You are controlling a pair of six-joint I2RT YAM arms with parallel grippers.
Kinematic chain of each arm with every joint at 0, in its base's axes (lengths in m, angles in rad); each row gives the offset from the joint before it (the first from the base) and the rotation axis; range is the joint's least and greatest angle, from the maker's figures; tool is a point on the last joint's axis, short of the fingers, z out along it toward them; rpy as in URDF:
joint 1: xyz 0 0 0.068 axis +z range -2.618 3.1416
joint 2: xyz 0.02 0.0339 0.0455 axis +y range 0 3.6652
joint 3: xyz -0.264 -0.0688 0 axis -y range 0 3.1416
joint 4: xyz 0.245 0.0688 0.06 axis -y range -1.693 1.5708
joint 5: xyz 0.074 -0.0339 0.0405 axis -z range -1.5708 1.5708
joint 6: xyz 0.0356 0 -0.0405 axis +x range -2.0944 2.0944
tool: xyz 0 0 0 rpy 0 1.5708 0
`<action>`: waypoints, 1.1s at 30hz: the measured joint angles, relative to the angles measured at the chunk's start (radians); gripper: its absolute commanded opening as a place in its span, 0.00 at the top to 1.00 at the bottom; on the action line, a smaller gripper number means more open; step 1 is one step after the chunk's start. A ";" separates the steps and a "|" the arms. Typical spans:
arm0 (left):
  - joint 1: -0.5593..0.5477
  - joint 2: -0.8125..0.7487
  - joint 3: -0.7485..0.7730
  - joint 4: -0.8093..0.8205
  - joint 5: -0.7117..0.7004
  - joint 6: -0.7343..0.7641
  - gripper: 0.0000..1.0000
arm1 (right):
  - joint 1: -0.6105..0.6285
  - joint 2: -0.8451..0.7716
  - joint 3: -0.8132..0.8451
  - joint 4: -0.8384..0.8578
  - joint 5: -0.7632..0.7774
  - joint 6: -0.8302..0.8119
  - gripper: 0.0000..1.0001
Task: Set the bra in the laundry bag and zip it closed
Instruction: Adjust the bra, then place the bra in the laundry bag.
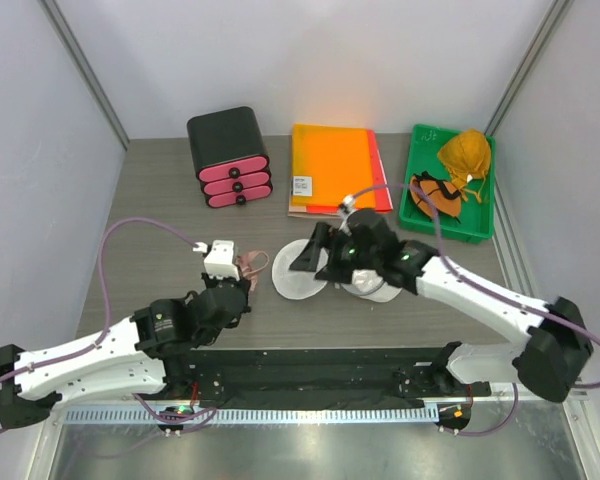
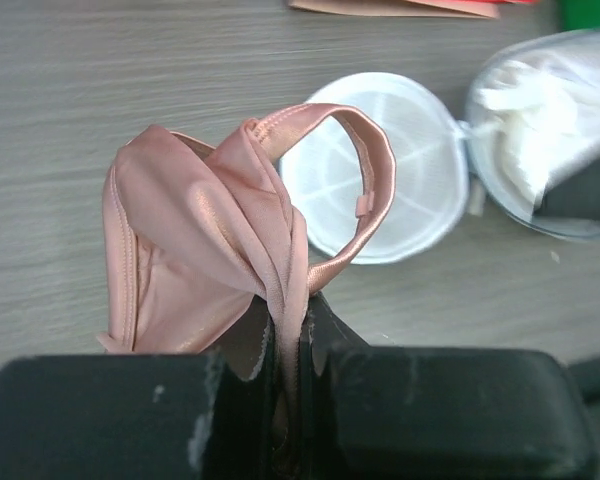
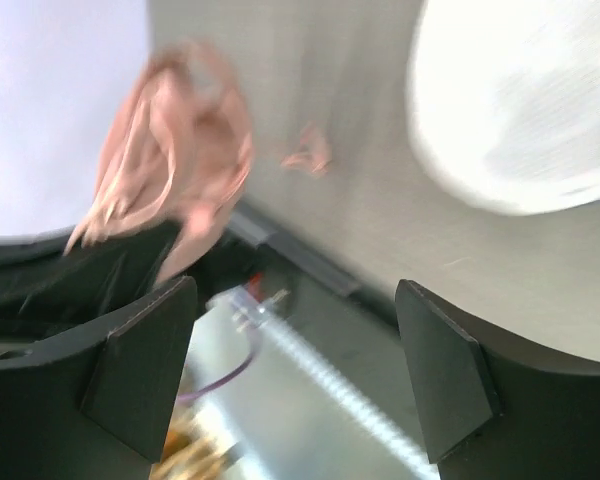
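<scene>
the left tool (image 2: pixel 290 345) is pinched tight on a pink satin bra (image 2: pixel 200 250), the fabric squeezed between its two dark fingers and the rest bunched up above them, with one strap standing out in a loop. the bra is held up off the tabletop (image 1: pixel 160 200), just to the left of the laundry bag (image 2: pixel 420 170).

the bag lies unzipped in the middle of the tabletop, its two round white mesh halves side by side and joined at a hinge. the nearer half faces up and shows its ribs. the farther half seems to have something white crumpled in it, though it is too washed out to be sure.

the right tool (image 3: pixel 290 375) is over the bag's left-hand half, its fingers spread wide with nothing between them.

along the back stand a black set of drawers with pink fronts (image 1: pixel 228 157), an orange folder (image 1: pixel 332 165) and a green tray (image 1: pixel 480 215) with a yellow cloth (image 1: pixel 466 152) in it.
</scene>
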 measured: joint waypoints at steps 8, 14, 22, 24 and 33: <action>0.000 0.058 0.212 0.055 0.265 0.314 1.00 | -0.217 -0.216 0.147 -0.413 0.297 -0.459 0.21; 0.000 0.064 0.303 0.135 0.495 0.522 1.00 | -0.364 -0.219 0.144 -0.541 0.324 -0.597 0.23; 0.000 0.167 0.340 0.339 0.742 0.710 1.00 | -0.461 -0.167 0.104 -0.571 0.236 -0.677 0.48; 0.004 0.208 0.339 0.373 0.801 0.748 1.00 | -0.471 -0.162 0.095 -0.569 0.215 -0.687 0.50; 0.074 0.351 0.314 0.606 1.061 0.901 1.00 | -0.517 -0.125 0.069 -0.548 0.126 -0.705 0.74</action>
